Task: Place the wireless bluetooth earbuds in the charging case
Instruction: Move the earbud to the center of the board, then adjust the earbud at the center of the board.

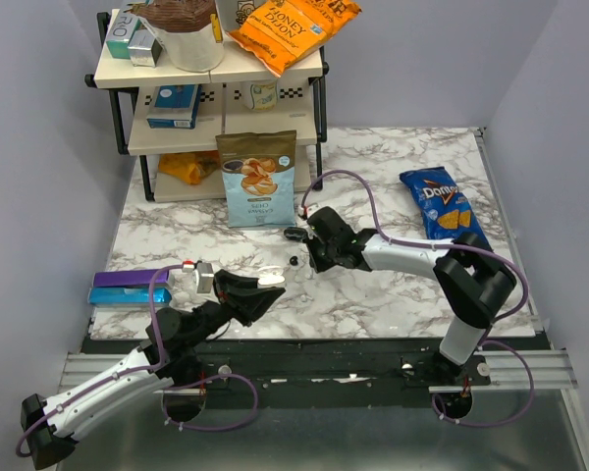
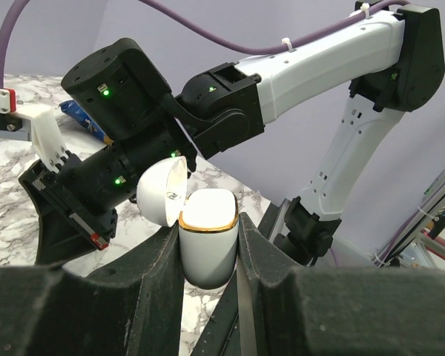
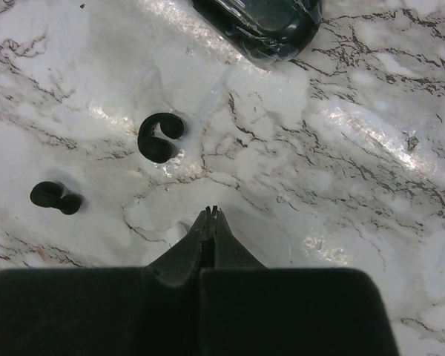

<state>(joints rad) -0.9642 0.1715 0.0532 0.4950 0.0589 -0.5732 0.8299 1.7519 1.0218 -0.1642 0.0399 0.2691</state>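
The left gripper (image 2: 209,231) clamps a white charging case (image 2: 206,256), lid flipped open, at the lower centre of its wrist view. The right gripper (image 3: 212,212) is pinched closed and empty over the marble table (image 3: 341,148). The two black wireless bluetooth earbuds (image 3: 161,137) (image 3: 55,198) lie slightly apart at that frame's left.

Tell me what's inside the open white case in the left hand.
The white case shows only its gold rim and inner lid; its wells are hidden behind the wall. Both earbuds lie on the table.
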